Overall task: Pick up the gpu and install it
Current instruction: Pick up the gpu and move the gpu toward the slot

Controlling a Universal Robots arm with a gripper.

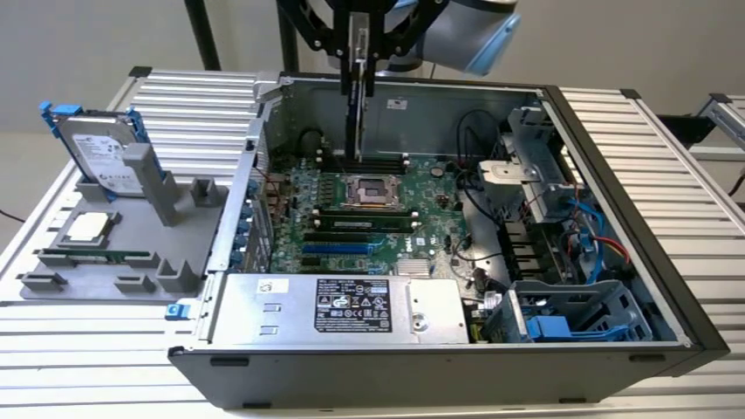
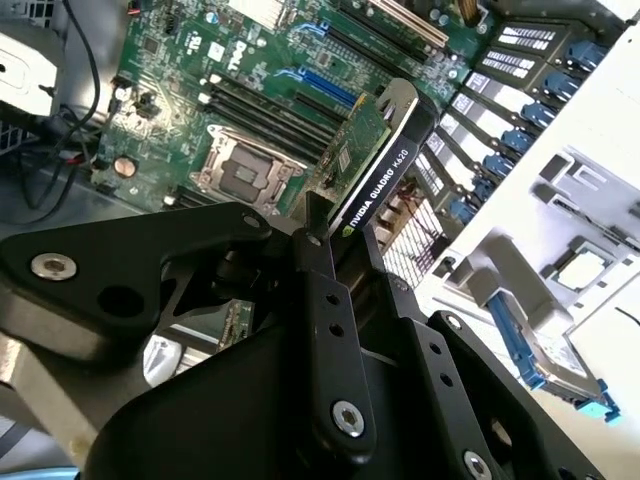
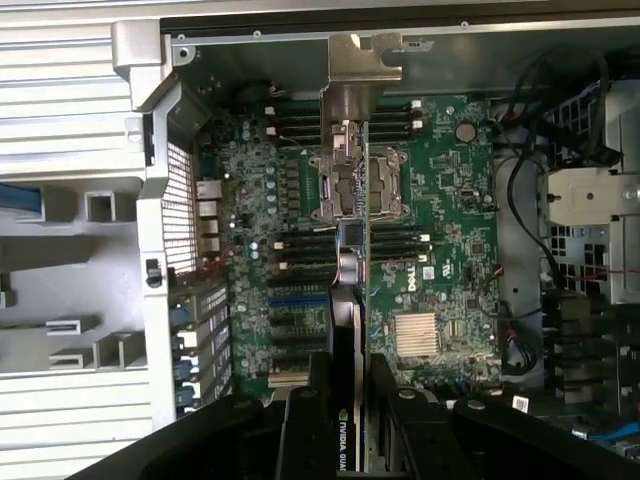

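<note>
**Item 1.** My black claw [image 1: 355, 70]: at 12 o'clock in the exterior view, above the open case. Both wrist views show its fingers [image 2: 322, 300] drawn narrow onto the two faces of item 2.

**Item 2.** The gpu [image 1: 358, 131], a flat rectangular green circuit-board card with a black cooler shroud and a silver metal end bracket [image 3: 360, 70]: gripped in my claw, hanging over the board, not yet seated in a slot.
- Long axis level, running front to back below the claw, thin edge toward the exterior camera.
- In the first wrist view the gpu [image 3: 344, 340] runs away from my claw, with the end bracket at the far end.
- The second wrist view shows the gpu [image 2: 375, 165] with its shroud and green face.

**Item 3.** Green motherboard [image 1: 349, 218], flat inside the dark grey computer case [image 1: 442, 375]. Its square silver processor socket [image 1: 370, 189] sits just toward 6 o'clock of the card's near end.

**Item 4.** Silver power supply box [image 1: 338, 305]: 6 o'clock, inside the case.

**Item 5.** Silver hard drive with blue rails [image 1: 99, 153]: upright in a grey plastic holder [image 1: 163, 205] at 9 o'clock, outside the case, on the ribbed metal counter [image 1: 93, 367].
</note>
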